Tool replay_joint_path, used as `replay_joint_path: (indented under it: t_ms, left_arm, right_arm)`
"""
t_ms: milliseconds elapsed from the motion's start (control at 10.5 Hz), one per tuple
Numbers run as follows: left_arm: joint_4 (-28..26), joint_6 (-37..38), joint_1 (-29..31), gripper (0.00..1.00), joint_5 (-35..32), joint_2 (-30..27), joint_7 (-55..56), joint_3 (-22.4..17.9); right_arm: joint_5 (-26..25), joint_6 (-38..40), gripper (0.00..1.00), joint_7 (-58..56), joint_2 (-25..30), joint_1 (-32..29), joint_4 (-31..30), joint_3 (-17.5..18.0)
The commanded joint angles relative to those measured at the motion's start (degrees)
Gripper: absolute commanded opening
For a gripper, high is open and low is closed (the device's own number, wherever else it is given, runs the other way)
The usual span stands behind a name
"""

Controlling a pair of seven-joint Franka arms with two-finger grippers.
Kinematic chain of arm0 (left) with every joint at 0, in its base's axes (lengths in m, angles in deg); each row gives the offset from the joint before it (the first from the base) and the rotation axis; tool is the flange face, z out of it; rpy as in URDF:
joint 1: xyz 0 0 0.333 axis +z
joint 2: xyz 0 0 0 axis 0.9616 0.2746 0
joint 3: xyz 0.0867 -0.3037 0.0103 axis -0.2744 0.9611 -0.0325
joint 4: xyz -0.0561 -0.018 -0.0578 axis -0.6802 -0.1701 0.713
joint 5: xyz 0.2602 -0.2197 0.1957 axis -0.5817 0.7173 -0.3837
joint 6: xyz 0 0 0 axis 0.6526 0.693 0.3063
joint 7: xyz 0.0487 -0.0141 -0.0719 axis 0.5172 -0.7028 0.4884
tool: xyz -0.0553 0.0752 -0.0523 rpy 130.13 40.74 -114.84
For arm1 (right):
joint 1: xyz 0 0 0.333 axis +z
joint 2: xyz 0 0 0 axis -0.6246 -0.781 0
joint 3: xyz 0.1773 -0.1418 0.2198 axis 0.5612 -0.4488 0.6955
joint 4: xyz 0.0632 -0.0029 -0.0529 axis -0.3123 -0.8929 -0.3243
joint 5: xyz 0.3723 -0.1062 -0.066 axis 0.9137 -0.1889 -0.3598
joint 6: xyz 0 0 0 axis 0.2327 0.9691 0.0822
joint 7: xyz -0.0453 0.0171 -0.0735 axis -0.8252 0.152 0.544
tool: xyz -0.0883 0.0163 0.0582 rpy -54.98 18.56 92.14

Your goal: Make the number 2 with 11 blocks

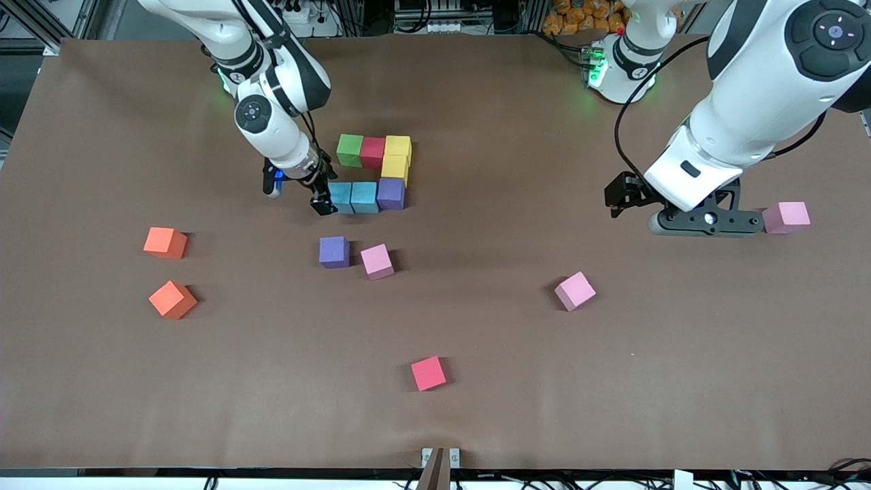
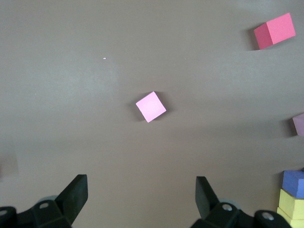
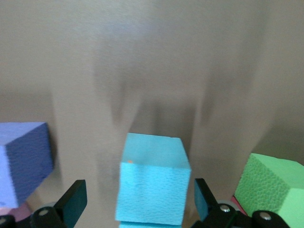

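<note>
Part of a blocky figure lies on the table: green (image 1: 350,150), red (image 1: 372,152) and yellow (image 1: 398,145) blocks in a row, a second yellow (image 1: 394,167) below, then purple (image 1: 391,193) and two light blue (image 1: 364,197) in a row. My right gripper (image 1: 325,194) is open astride the end blue block (image 3: 153,171), with a gap on each side. Loose blocks are purple (image 1: 334,252) and three pink (image 1: 377,261) (image 1: 575,290) (image 1: 786,217). My left gripper (image 1: 708,221) hangs open and empty high above the table; its wrist view shows a pink block (image 2: 151,106).
Two orange cubes (image 1: 165,242) (image 1: 173,299) sit toward the right arm's end of the table. A second red cube (image 1: 429,373) lies nearest the front camera. The brown table cover (image 1: 612,381) is bare around them.
</note>
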Motion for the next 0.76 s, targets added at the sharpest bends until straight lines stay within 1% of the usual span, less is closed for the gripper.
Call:
replay_joint_path:
  t_ms: [0, 191, 287, 478, 669]
  left_arm:
    - [-0.58, 0.49, 0.09, 1.0, 1.44, -0.61, 0.73, -0.17]
    - [-0.66, 0.23, -0.53, 1.0, 1.09, 0.7, 1.17, -0.08]
    - [-0.58, -0.12, -1.23, 1.0, 1.17, 1.84, 1.17, -0.17]
    - [-0.66, -3.09, -1.85, 1.0, 1.35, 3.34, 2.13, -0.17]
    - [-0.75, -5.83, -4.21, 1.0, 0.65, 5.45, 6.77, -0.17]
  right_arm:
    - [-1.05, 4.27, 1.0, -6.91, 2.58, -2.89, 1.53, 0.03]
    - [-4.65, 6.22, 1.0, -11.66, 3.03, -5.79, 2.94, -0.15]
    - [-6.84, 6.48, 1.0, -14.64, 2.94, -6.85, 3.82, -1.37]
    - [-8.18, 9.54, 1.0, -21.22, 2.94, -6.86, 6.01, -4.79]
    - [-8.27, 14.11, 1.0, -29.57, 2.94, -6.86, 9.09, -8.66]
